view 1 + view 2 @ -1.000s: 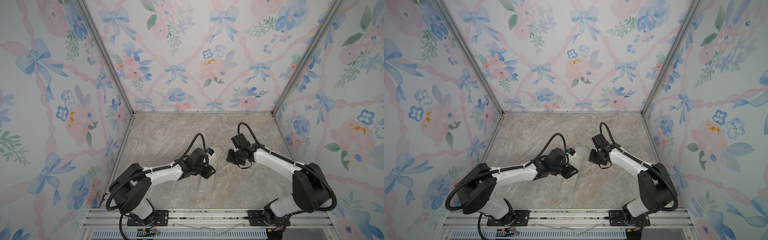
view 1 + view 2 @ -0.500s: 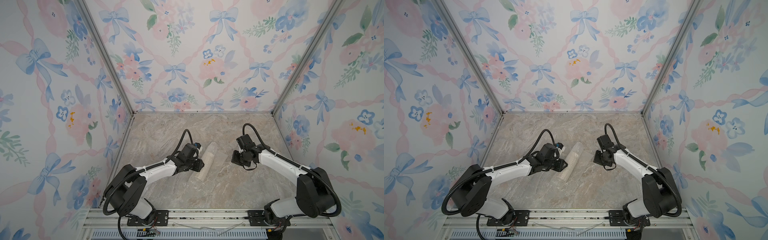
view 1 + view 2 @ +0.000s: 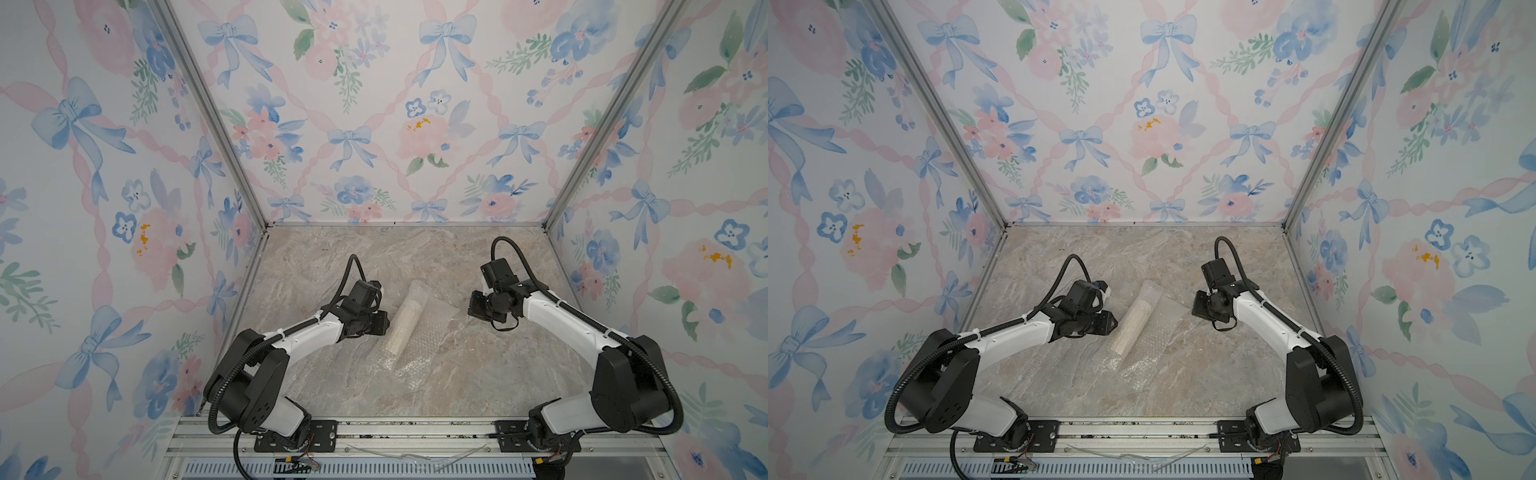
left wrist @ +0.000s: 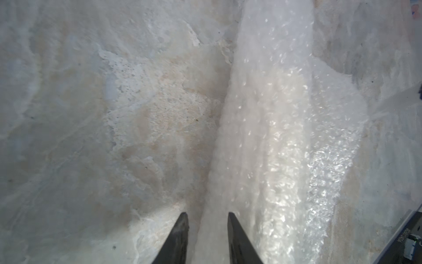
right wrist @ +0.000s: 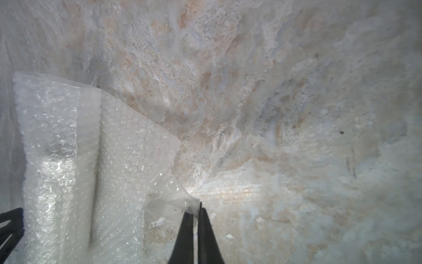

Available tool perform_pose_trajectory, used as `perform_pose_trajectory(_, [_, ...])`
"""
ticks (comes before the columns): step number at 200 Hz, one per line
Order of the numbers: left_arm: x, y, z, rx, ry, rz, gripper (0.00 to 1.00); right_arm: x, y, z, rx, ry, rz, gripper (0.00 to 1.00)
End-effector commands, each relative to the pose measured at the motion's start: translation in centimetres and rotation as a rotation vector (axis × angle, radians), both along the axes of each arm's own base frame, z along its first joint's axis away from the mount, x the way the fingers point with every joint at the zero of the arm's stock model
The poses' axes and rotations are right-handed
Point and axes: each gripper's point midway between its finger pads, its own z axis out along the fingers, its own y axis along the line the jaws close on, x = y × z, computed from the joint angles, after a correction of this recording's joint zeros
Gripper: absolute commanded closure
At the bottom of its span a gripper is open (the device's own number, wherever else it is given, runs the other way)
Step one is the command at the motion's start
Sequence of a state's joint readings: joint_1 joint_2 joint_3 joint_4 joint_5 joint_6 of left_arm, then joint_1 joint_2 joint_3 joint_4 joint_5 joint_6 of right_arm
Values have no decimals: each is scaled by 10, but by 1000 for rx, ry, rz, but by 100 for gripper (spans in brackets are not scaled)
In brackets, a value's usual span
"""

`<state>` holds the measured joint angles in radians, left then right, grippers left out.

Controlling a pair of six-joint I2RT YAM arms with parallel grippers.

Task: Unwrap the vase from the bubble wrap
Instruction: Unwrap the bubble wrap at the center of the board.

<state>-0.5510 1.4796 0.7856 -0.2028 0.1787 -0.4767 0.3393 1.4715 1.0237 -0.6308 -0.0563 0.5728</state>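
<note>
Cream-white vase lies centrally on the table, rolled in bubble wrap. The right tool pinches the wrap's loose corner; the left tool, jaws parted, sits left of the roll.

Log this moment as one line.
vase: lying on table, wrapped in bubble wrap, one flap loose | right tool: shut on flap corner | left tool: open, beside vase | step: unwrap unfinished

Around me stand pale wallpapered walls with blue bows and pink flowers, joined by aluminium corner posts; beneath lies a beige-grey marbled table.
</note>
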Motion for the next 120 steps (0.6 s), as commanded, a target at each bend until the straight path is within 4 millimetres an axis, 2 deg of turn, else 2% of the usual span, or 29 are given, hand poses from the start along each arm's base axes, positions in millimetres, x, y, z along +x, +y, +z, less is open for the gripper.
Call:
perform_pose_trajectory(1, [3,7,8,10,4,23,68,9,-8,3,-29,6,15,100])
perform_pose_trajectory(26, [11,16,16,20,-15,53,68,14,-8,3,-26,17,22,100])
perform_pose_trajectory(46, [18,19,38,16,-74,54,65,15,-9,6,-3,10,18,100])
perform_pose_trajectory(52, [20,16,46,8,-94,42,64,15,-9,8,15,7,17,90])
perform_pose_trajectory(58, [20,13,54,-5,-113,25,64,15,-8,12,37,0,20,71])
perform_pose_trajectory(64, [21,10,62,-14,-133,8,58,13,-7,16,57,-5,22,55])
perform_pose_trajectory(75, [19,3,74,-30,-164,-27,55,9,-4,27,87,-26,33,42])
perform_pose_trajectory(89, [15,-6,88,-46,-199,-75,53,1,2,39,146,-51,38,30])
perform_pose_trajectory(104, [6,-19,98,-35,-237,-135,51,-13,9,45,201,-55,40,29])
perform_pose_trajectory(120, [-6,-34,98,23,-259,-202,49,-31,18,39,212,-35,49,30])
